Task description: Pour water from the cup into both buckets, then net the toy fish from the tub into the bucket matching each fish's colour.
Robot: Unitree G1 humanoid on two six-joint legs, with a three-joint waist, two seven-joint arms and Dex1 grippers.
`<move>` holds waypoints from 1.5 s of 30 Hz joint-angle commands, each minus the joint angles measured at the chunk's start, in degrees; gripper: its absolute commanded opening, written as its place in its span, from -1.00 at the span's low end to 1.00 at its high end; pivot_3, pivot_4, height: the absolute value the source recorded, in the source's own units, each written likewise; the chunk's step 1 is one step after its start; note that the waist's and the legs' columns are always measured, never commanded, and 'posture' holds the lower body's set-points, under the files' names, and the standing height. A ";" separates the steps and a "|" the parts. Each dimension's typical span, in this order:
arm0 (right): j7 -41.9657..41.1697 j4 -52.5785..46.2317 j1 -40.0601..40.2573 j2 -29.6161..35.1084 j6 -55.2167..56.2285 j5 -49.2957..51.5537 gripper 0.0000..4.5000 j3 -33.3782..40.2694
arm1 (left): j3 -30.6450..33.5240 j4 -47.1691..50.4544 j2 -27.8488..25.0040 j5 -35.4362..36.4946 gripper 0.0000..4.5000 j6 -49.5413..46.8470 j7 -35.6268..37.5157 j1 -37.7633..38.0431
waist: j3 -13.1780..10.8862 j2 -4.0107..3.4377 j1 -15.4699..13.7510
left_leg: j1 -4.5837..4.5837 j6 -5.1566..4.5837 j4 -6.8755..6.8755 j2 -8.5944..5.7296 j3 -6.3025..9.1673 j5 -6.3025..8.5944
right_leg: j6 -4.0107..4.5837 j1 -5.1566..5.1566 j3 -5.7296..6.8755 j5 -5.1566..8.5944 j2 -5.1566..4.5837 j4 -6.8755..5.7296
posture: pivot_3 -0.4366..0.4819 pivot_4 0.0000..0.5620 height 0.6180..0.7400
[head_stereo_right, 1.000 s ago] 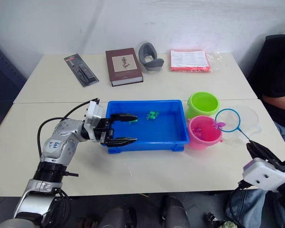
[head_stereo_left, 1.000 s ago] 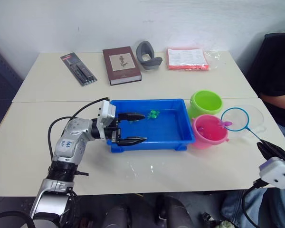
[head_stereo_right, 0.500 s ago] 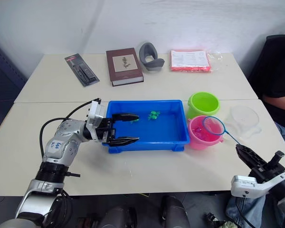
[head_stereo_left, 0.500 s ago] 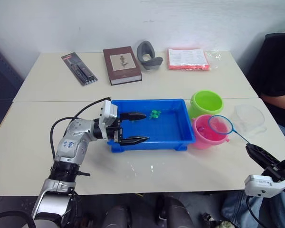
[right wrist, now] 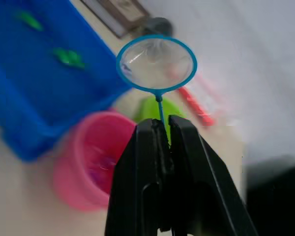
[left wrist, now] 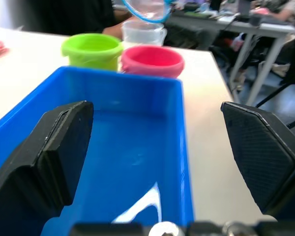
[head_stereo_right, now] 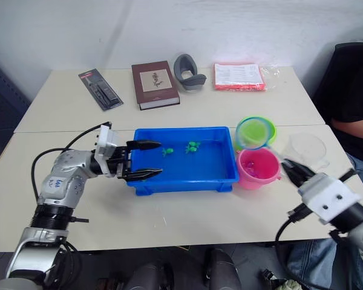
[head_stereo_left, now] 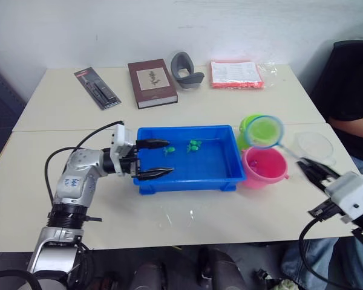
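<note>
Net (head_stereo_left: 263,131): light-blue hoop raised above the desk, hanging over the lime green bucket (head_stereo_left: 252,124) as seen from the head, its thin light-blue stick running back to the right gripper (right wrist: 163,130), whose jaws are pressed together on the stick, hoop straight out ahead of their tips. Pink bucket (head_stereo_left: 265,167) stands just beside the green one, on the side nearer the right jaws, touching or nearly touching the tub's end; small dark pink pieces lie in it. Clear cup (head_stereo_left: 315,145) sits on the desk close beyond the right jaws, next to the pink bucket. Blue tub (head_stereo_left: 187,181) holds water and green toy fish (head_stereo_left: 194,145), two small clusters near its far wall, one right by the tip of the left gripper's far finger as seen from the head, the other a little beyond. Left gripper (head_stereo_left: 154,158) is at the tub's opposite end, jaws spread wide and holding nothing, one finger over the tub's far corner, the other over its near rim; from the left wrist the tub's interior runs out between the two fingers toward the buckets. Farther out along the desk's (head_stereo_left: 60,181) back half: a flat dark packaged tool (head_stereo_left: 97,87), a brown book (head_stereo_left: 152,83), a grey curved object (head_stereo_left: 185,69), a red-edged packet of papers (head_stereo_left: 236,74). A person in dark clothing (head_stereo_left: 348,96) sits beyond the desk's edge, past the right jaws.
</note>
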State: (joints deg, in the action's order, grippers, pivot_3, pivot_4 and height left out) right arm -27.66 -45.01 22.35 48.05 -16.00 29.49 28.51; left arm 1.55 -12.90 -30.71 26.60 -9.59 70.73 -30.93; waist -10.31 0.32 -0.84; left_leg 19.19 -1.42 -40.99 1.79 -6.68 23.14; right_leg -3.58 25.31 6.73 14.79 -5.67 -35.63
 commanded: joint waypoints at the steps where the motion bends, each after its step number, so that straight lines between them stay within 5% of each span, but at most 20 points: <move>1: 9.20 -5.40 -7.72 2.87 -16.84 19.44 -1.00 -2.69 | 1.99 -1.53 -1.94 -0.50 0.98 1.98 0.70 -0.70 | 0.00 0.01 0.00 | 0.00 -0.03 -0.02 -0.01 0.00 0.01 | -0.01 -0.01 0.00 -0.01 -0.05 0.00 | -0.05 -0.47 1.00; 7: 22.36 -0.55 -25.77 8.44 -37.84 37.80 -1.00 -13.17 | 3.71 -4.63 -4.50 -1.33 0.98 4.40 0.93 0.37 | -0.02 0.03 -0.41 | 0.14 -0.05 -0.01 -0.04 0.03 0.03 | 0.00 0.10 0.18 -0.01 -0.23 0.04 | -0.05 -0.47 1.00; 18: 24.37 10.04 -42.68 6.62 -52.98 39.85 -1.00 -24.85 | 7.37 -5.34 -8.10 -1.43 0.98 5.21 -0.55 3.89 | -0.02 0.03 -0.31 | 0.31 -0.06 0.01 -0.03 0.01 0.04 | -0.06 0.14 0.36 -0.04 -0.21 0.07 | -0.05 -0.47 1.00; 32: 19.49 25.28 -56.77 -6.22 -53.12 20.31 -1.00 -37.09 | 8.35 -5.13 -9.13 -1.29 0.98 4.99 -0.39 5.48 | -0.01 0.04 0.55 | 0.59 -0.06 0.00 -0.05 0.07 0.03 | -0.12 0.26 0.72 -0.08 -0.01 0.06 | -0.05 -0.47 1.00; 45: 12.28 25.18 -55.90 -10.86 -46.41 8.14 -1.00 -37.10 | 9.13 -8.96 -9.39 -1.45 0.98 8.00 1.79 6.19 | -0.01 0.03 1.01 | 0.75 -0.06 -0.02 -0.06 0.25 0.03 | -0.12 0.29 0.86 -0.08 0.01 0.09 | -0.05 -0.47 1.00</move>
State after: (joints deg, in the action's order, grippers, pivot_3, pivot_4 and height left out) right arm -14.13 -17.73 -33.86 37.38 -63.66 38.90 -9.56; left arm 9.09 -21.41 -39.04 24.92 -2.63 72.04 -24.50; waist -10.32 0.35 0.17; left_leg 19.97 -1.48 -41.02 1.73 -6.41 23.17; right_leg -3.70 25.60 7.59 14.71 -5.66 -35.53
